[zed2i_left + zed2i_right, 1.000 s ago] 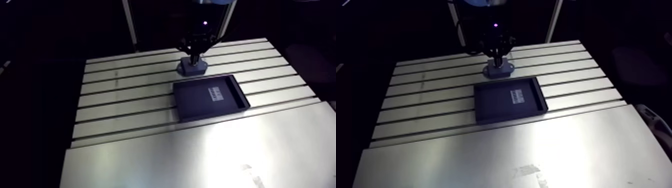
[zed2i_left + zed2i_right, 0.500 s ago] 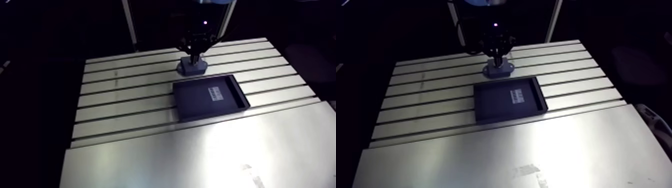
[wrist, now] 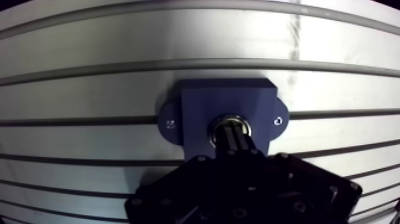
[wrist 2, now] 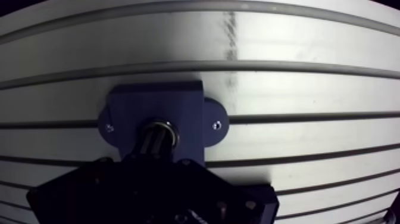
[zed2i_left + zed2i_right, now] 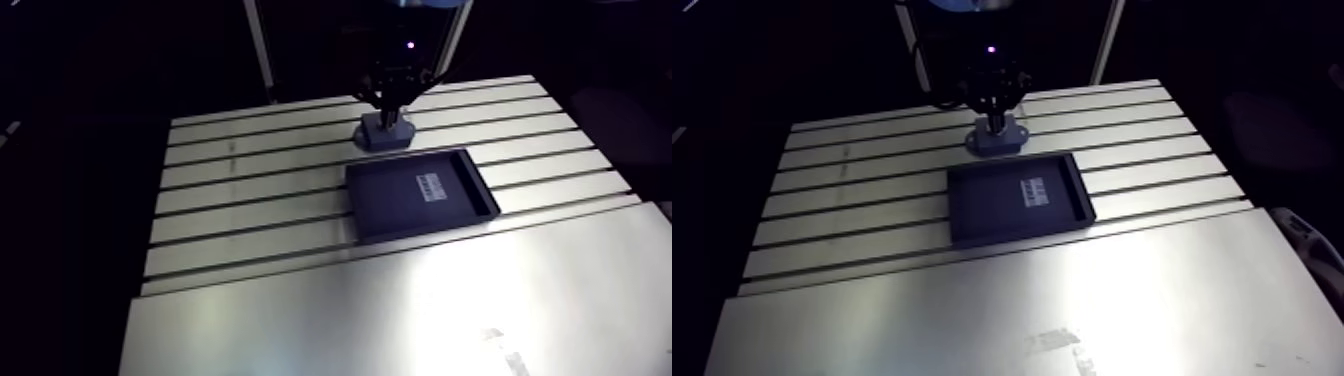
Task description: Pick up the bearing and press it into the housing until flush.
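A: Where's the bearing?
B: In the blue housing, upper centre of the arm view, beyond the dark tray on the worktop.
A: And the fingers?
B: Pressed together, tips on the bearing.

We see our black two-finger gripper reaching down onto a dark blue block housing with two rounded ears, which sits on the slotted aluminium table. Its fingers are drawn together, tips at the centre of the shiny metal ring bearing set in the housing's middle. Each ear carries a small screw hole.
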`<state>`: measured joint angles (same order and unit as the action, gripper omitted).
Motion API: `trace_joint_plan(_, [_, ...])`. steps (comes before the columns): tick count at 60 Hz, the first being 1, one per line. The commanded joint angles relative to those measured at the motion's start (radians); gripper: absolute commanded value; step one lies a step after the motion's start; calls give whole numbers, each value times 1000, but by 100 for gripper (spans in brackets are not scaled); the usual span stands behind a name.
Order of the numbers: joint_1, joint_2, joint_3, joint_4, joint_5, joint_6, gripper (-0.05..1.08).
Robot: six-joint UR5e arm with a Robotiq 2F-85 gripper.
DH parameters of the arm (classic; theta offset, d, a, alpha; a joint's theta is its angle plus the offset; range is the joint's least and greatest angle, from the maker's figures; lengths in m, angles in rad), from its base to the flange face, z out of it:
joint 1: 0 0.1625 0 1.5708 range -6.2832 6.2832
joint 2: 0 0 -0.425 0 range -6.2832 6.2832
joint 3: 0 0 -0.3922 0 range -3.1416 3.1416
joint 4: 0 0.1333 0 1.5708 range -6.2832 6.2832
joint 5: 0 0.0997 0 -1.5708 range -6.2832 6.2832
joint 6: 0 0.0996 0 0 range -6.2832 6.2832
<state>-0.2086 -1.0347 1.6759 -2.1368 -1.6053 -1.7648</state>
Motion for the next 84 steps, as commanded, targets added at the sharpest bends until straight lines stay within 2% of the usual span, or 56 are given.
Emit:
trace_joint_plan(1, [1, 0, 1, -1, 0, 0, 108])
trace_joint_plan(69, [3, 6, 1, -1, 1, 0, 108])
trace_joint_plan(84, [3, -32, -3, 14, -4, 0, 108])
